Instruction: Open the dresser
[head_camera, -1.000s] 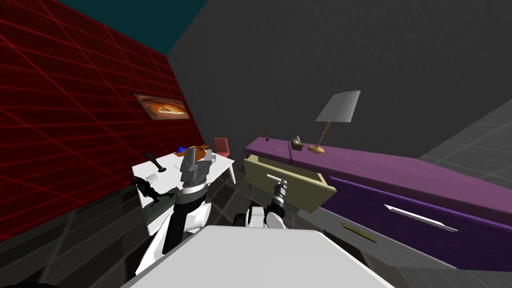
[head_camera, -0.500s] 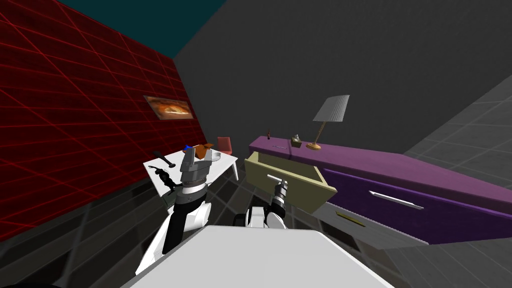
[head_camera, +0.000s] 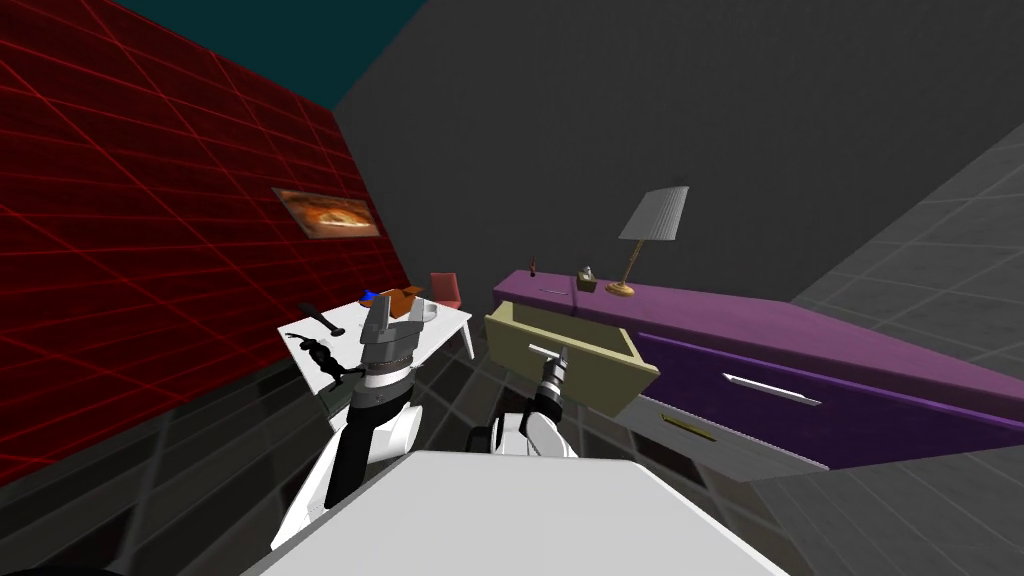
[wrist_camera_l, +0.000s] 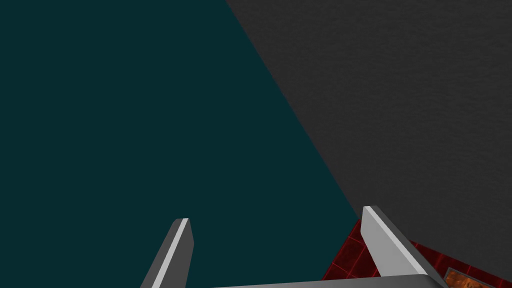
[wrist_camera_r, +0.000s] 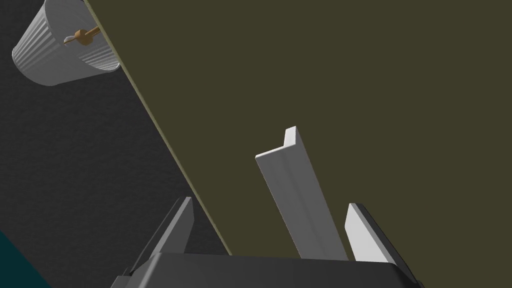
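Where the purple dresser (head_camera: 800, 335) runs along the dark grey wall, its olive drawer (head_camera: 590, 385), at the end nearest the white surface (head_camera: 452, 322), stands pulled well out and juts toward the right arm. The right tool (head_camera: 556, 358) is at that drawer's front. In the right wrist view its fingers (wrist_camera_r: 362, 230) stand spread wide, and the white bar handle (wrist_camera_r: 297, 200) passes between them, just beside one finger and apart from the other; whether it touches that finger I cannot tell. The left tool (head_camera: 393, 318) points upward on its forearm in front of the white surface, its fingers (wrist_camera_l: 382, 240) spread and holding nothing. Three handles show on the dresser's front: the white bar on the olive drawer, one long white handle (head_camera: 772, 390) on the shut purple drawer (head_camera: 900, 425) next to it, and one yellowish handle (head_camera: 690, 427) on the grey panel (head_camera: 735, 455) below. On the dresser's top, behind the open drawer, stand one lamp (head_camera: 652, 215) with a grey shade, one small box (head_camera: 586, 283) and one small dark bottle (head_camera: 534, 267). One red chair (head_camera: 445, 288) sits between the surface and the dresser's end. The surface carries an orange thing (head_camera: 405, 295), a blue thing (head_camera: 370, 295) and two black things too small to name. One framed picture (head_camera: 328, 213) hangs on the red gridded wall (head_camera: 150, 250).
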